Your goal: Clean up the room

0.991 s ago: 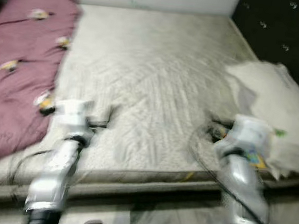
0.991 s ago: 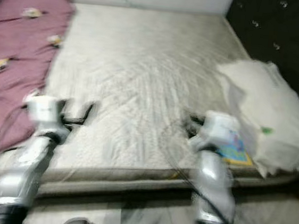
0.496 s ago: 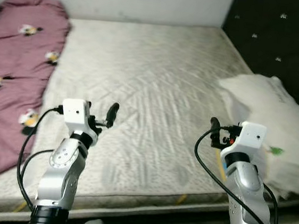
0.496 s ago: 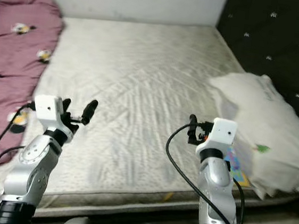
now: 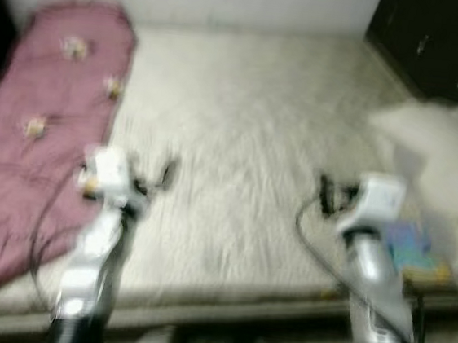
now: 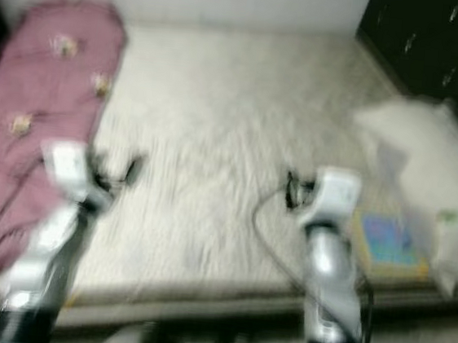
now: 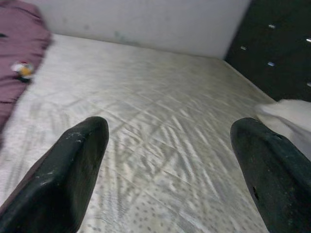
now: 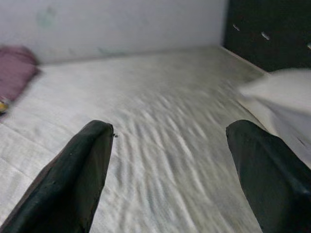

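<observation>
- Since half a second ago: my camera has swung and blurred; the bed's things lie as they did, and both arms stay raised.
- Left gripper (image 7: 165, 160): fingers spread wide, empty, above the mattress (image 5: 240, 140) near its front edge.
- Right gripper (image 8: 165, 165): fingers spread wide, empty, above the front edge too.
- Pink quilt (image 5: 42, 119): along the mattress's left edge, unfolded.
- White pillow (image 5: 439, 157): at the right edge, by the dark headboard (image 5: 439, 46).
- Colourful book (image 6: 385, 241): front right corner, beside the pillow.
- Progress, judged: tidying barely begun; all three items untouched.
</observation>
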`<state>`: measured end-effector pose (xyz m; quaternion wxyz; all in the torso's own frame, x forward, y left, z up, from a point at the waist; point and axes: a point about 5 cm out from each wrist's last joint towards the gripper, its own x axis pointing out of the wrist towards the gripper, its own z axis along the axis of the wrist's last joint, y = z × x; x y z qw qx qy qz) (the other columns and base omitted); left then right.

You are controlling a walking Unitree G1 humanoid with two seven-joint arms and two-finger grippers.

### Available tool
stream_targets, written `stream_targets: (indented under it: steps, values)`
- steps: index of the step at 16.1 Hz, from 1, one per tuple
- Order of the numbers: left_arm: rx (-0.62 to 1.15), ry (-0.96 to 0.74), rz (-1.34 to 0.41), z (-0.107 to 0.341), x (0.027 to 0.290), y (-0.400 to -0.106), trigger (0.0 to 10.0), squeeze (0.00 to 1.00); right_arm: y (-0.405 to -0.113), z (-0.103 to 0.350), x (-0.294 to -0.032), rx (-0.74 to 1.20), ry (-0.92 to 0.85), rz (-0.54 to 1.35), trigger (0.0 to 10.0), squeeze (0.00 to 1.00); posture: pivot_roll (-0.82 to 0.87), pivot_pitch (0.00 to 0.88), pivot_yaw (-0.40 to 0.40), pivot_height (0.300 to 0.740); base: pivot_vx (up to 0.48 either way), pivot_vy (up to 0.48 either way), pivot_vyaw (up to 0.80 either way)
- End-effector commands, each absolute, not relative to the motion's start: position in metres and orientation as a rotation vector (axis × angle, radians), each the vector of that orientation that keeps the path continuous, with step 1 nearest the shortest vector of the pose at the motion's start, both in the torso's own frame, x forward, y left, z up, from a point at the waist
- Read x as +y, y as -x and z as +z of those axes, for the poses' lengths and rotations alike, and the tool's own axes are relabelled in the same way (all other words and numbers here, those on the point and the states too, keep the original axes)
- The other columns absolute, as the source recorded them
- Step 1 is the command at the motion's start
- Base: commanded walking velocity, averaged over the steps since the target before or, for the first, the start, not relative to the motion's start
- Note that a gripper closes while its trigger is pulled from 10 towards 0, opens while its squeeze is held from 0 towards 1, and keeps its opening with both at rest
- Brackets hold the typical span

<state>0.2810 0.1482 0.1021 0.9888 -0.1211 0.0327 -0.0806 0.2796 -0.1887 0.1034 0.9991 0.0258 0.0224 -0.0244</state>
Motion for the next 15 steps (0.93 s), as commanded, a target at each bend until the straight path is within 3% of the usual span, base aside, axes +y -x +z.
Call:
stream_targets:
  steps: [1, 5, 15]
  values:
    - [0.052, 0.229, -0.146, 0.1051, 0.1562, -0.2819, 10.0, 0.0, -0.2825, 0.1102, -0.1837, 0.014, -0.057, -0.031, 10.0, 0.0, -0.07, 0.052, 0.01, 0.74, 0.0, 0.48, 0.0]
    - [0.045, 0.233, -0.143, 0.1059, 0.1573, -0.2832, 10.0, 0.0, -0.2834, 0.1112, -0.1813, 0.005, -0.042, -0.015, 10.0, 0.0, -0.06, 0.052, 0.009, 0.74, 0.0, 0.48, 0.53]
    - [0.054, 0.251, -0.162, 0.1046, 0.156, -0.2817, 10.0, 0.0, -0.2822, 0.1079, -0.1837, 0.019, -0.053, -0.041, 10.0, 0.0, -0.06, 0.047, 0.01, 0.74, 0.0, 0.48, 0.0]
